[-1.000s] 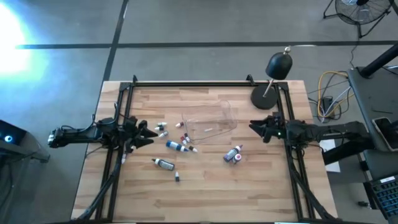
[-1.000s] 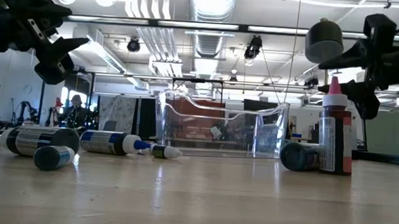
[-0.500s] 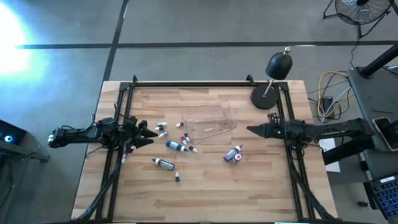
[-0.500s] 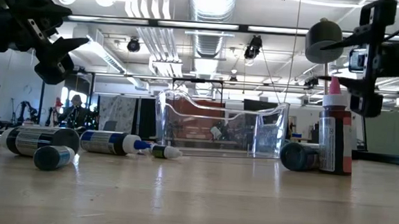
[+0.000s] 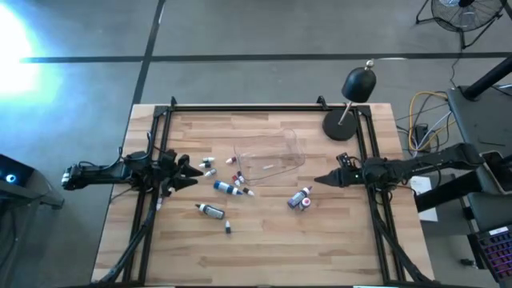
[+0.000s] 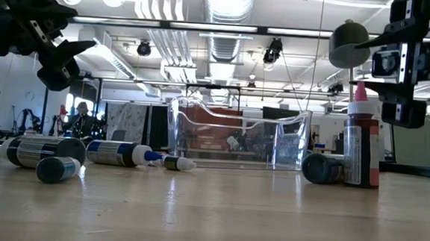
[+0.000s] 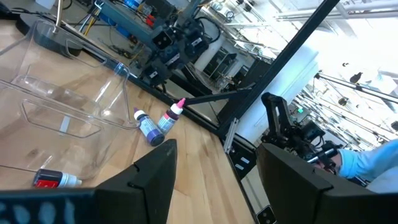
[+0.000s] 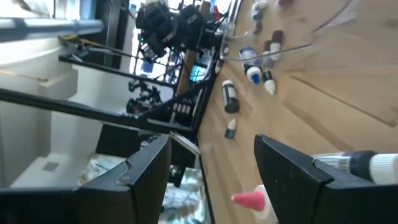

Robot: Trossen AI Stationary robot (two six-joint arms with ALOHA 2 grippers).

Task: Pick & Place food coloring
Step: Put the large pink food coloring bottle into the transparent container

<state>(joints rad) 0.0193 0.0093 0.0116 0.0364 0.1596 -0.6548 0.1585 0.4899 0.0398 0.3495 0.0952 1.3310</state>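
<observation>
Several small food coloring bottles lie on the wooden table: a loose group [image 5: 228, 188] left of centre, and a pair [image 5: 300, 198] right of centre. In that pair one bottle with a pink cap [image 6: 361, 144] stands upright and another [image 6: 323, 168] lies beside it. My right gripper [image 5: 320, 180] hovers open above the table just right of the pair, pointing level toward the table's left. The pink cap [image 8: 249, 199] shows between its fingers, apart from them. My left gripper [image 5: 192, 170] waits open at the table's left, above the table and left of the group.
A clear plastic tray [image 5: 272, 156] stands at the table's middle, between the two bottle groups. A black dome-headed lamp [image 5: 352, 100] stands on its round base at the far right corner. A black frame [image 5: 240, 108] runs around the table. Bare wood lies toward the near edge.
My right gripper has moved toward the table's near edge and a little leftward, closer to the pair of bottles, and has rolled about its own pointing line. It stays open. No bottle has moved.
</observation>
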